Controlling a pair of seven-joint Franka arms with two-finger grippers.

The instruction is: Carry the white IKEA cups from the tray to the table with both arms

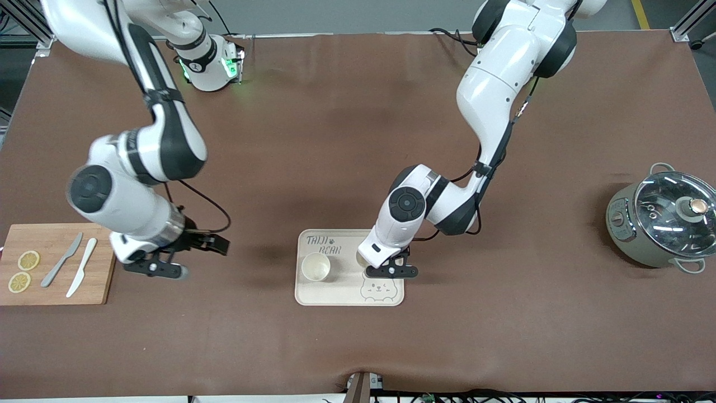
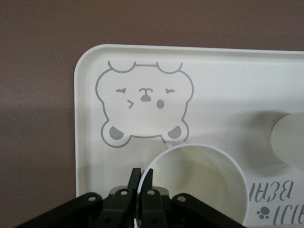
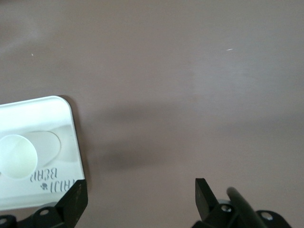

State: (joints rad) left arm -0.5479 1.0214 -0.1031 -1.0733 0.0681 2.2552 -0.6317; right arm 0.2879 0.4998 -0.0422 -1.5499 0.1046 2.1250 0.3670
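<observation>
Wide brown desk (image 1: pixel 347 168) under both arms, largest thing in view. At the left arm's end, a grey-green pot (image 1: pixel 660 224) with a glass lid and knob. At the right arm's end, a wooden cutting board (image 1: pixel 53 263) bearing two lemon slices (image 1: pixel 23 271), a grey knife (image 1: pixel 61 259) and a white knife (image 1: pixel 81 267). Mid-desk, nearer the front camera, a cream tray (image 1: pixel 349 296) printed "TAIJI BEAR" with a paw mark and a bear-face drawing. Standing upright on the tray toward the right arm's end, one white cup (image 1: pixel 315 266), apart from both hands. Second white cup (image 2: pixel 199 183) also over the tray beside the bear drawing, largely hidden under the left arm's wrist in the front view; cannot tell whether resting on the tray or just above it. Left hand (image 1: pixel 391 272) pinched narrowly on that cup's rim, one finger inside, one outside, as seen in the left wrist view. Right hand (image 1: pixel 155 267) spread wide and holding nothing, hovering over bare desk between cutting board and tray.
</observation>
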